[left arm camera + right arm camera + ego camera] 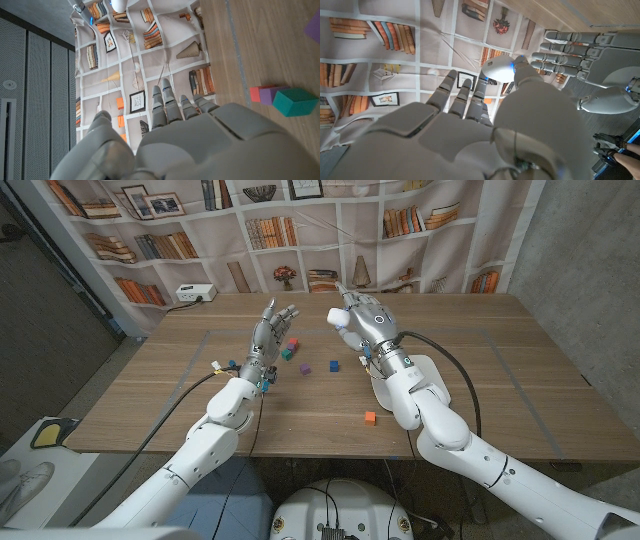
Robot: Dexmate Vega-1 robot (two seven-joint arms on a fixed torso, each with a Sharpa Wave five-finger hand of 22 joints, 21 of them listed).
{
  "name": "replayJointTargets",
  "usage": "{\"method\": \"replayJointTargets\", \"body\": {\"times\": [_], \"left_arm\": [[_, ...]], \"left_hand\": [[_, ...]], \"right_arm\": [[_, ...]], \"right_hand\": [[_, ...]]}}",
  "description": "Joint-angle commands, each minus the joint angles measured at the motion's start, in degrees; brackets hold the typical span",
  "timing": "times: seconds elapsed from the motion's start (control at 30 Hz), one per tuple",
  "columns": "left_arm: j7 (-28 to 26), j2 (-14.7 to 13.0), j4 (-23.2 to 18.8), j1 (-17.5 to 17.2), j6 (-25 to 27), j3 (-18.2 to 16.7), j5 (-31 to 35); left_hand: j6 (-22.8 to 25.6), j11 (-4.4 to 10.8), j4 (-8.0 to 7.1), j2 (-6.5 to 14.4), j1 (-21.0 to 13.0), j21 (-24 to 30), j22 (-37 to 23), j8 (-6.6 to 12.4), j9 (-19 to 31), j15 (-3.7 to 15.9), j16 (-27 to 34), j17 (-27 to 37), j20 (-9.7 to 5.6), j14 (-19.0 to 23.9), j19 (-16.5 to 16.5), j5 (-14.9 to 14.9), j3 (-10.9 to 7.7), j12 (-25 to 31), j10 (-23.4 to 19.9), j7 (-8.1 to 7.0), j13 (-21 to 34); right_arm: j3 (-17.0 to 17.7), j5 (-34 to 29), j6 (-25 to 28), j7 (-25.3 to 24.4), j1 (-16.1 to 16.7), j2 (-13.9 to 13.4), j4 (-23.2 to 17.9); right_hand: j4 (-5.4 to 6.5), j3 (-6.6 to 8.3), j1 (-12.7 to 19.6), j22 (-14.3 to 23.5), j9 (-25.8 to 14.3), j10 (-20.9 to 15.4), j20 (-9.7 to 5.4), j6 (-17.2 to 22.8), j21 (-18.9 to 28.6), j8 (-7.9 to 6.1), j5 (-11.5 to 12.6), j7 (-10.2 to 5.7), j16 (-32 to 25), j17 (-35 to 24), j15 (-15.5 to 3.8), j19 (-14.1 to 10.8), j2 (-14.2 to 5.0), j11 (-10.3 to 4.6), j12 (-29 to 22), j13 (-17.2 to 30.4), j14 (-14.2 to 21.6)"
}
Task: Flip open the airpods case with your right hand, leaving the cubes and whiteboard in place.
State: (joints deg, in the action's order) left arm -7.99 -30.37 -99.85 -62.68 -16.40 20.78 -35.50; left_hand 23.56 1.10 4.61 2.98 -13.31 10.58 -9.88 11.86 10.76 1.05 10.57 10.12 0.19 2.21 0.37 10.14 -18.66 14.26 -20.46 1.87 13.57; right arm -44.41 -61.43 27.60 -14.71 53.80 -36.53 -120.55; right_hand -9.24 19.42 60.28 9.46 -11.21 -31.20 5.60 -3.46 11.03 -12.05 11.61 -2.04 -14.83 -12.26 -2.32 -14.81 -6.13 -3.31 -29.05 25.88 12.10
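My right hand (pixel 368 320) is raised over the middle of the far half of the table and holds the white airpods case (pixel 339 319) between thumb and fingertips. In the right wrist view the case (pixel 497 68) is a smooth white oval at the tips of that hand (pixel 470 130); I cannot tell whether its lid is up. My left hand (pixel 268 335) stands upright to the left of it, fingers spread, holding nothing. Small cubes lie on the table between the hands: red (pixel 293 340), teal (pixel 297 348), purple (pixel 304 368), blue (pixel 334 366).
An orange cube (pixel 370 417) lies nearer the front edge beside my right forearm. A white power strip (pixel 190 293) sits at the table's far left corner. A bookshelf-printed curtain (pixel 320 230) hangs behind the wooden table (pixel 520 380).
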Motion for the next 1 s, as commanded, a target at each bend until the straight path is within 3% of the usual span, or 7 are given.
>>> {"method": "replayJointTargets", "body": {"times": [0.03,0.17,0.37,0.57,0.63,0.67,1.0], "left_arm": [[-3.71,-2.28,-6.39,-1.44,3.04,-0.15,2.72],[-4.57,-3.58,-8.47,-2.12,4.22,-0.42,3.94],[-3.93,-4.97,-10.23,-2.92,4.70,-0.92,3.95],[-1.84,-5.73,-11.36,-3.74,3.72,-1.51,2.33],[-0.84,-5.95,-11.49,-3.87,3.14,-1.65,1.78],[-1.02,-6.06,-11.75,-4.02,3.03,-1.72,2.10],[-1.35,-7.41,-14.01,-5.18,2.67,-2.29,4.18]], "left_hand": [[0.61,0.03,1.13,-0.06,-1.21,0.25,-0.10,0.30,0.16,0.30,-0.03,0.08,-0.86,0.03,-0.20,0.07,-0.30,-0.61,1.67,0.68,-0.04],[1.23,2.63,4.03,-1.70,-4.05,0.45,-0.03,0.49,0.27,0.73,1.41,0.18,-0.95,4.30,0.22,0.19,-1.03,2.56,-6.24,0.03,0.97],[2.19,4.04,4.84,-2.69,-5.56,0.48,-0.01,0.86,0.33,0.72,1.78,0.27,-0.54,5.94,0.56,0.04,-1.29,3.76,-8.95,-0.24,2.06],[2.71,3.20,4.84,-3.78,-7.36,0.14,-0.05,0.73,0.39,-0.14,0.37,0.41,0.42,2.10,-0.69,-0.10,-1.55,1.44,-2.12,-0.47,3.75],[3.28,1.64,4.64,-4.07,-8.29,0.11,-0.09,0.59,0.44,-0.78,-0.42,0.43,0.67,-1.37,-1.46,-0.07,-1.77,-0.88,4.74,-0.57,4.45],[3.63,-0.18,4.54,-4.12,-8.74,0.18,-0.10,0.44,0.46,-1.18,-0.51,0.40,0.78,-3.09,-1.77,-0.05,-1.89,-1.92,8.16,-0.73,4.42],[9.12,-2.50,5.29,-2.72,-13.91,0.15,-0.04,1.82,0.64,-1.97,-0.61,0.11,1.61,-9.78,-3.07,0.53,-4.01,-3.43,17.92,2.17,2.38]], "right_arm": [[1.26,-4.11,-2.51,-4.56,0.79,0.02,0.49],[1.62,-5.06,-2.94,-7.23,1.23,0.43,1.09],[1.85,-5.85,-3.84,-10.89,1.80,0.90,2.10],[1.78,-6.34,-4.41,-12.78,1.98,1.27,2.83],[1.73,-6.46,-4.57,-13.23,2.02,1.37,3.01],[1.69,-6.53,-4.71,-13.39,2.03,1.35,3.09],[1.24,-7.15,-6.04,-15.20,2.10,1.17,3.75]], "right_hand": [[-0.09,-0.25,0.67,0.10,0.01,-4.57,-0.73,0.02,-0.18,0.02,0.38,0.18,0.20,-0.09,-4.68,-0.19,-0.38,-4.23,-0.41,0.06,0.56],[-0.16,-0.31,0.87,0.10,0.01,-4.71,-0.62,-0.16,-0.26,0.15,0.37,0.21,0.22,-0.07,-4.95,-0.02,-0.25,-4.31,-0.46,-0.02,0.75],[-0.14,-0.41,1.07,0.11,0.00,-4.86,-0.97,-0.17,-0.20,0.23,0.33,0.19,0.15,-0.07,-5.40,-0.24,-0.17,-4.49,-0.56,-0.07,1.24],[-0.03,-0.55,1.23,0.12,-0.01,-4.79,-1.31,-0.87,-0.04,0.55,0.29,0.26,-0.18,-0.19,-5.93,-0.80,-0.20,-4.54,-0.64,-0.07,2.28],[-0.03,-0.59,1.24,0.12,-0.01,-4.74,-1.36,-0.75,-0.05,0.51,0.27,0.25,-0.16,-0.20,-5.93,-0.81,-0.15,-4.52,-0.64,-0.07,2.27],[-0.02,-0.62,1.23,0.12,-0.01,-4.78,-1.40,-0.73,-0.04,0.50,0.26,0.24,-0.15,-0.21,-5.90,-0.87,-0.12,-4.61,-0.66,-0.07,2.28],[0.04,-0.84,1.41,0.13,-0.01,-5.52,-1.54,0.46,-0.05,0.14,0.16,0.14,-0.10,-0.32,-6.22,-1.10,-0.04,-4.66,-0.98,-0.26,2.49]]}}
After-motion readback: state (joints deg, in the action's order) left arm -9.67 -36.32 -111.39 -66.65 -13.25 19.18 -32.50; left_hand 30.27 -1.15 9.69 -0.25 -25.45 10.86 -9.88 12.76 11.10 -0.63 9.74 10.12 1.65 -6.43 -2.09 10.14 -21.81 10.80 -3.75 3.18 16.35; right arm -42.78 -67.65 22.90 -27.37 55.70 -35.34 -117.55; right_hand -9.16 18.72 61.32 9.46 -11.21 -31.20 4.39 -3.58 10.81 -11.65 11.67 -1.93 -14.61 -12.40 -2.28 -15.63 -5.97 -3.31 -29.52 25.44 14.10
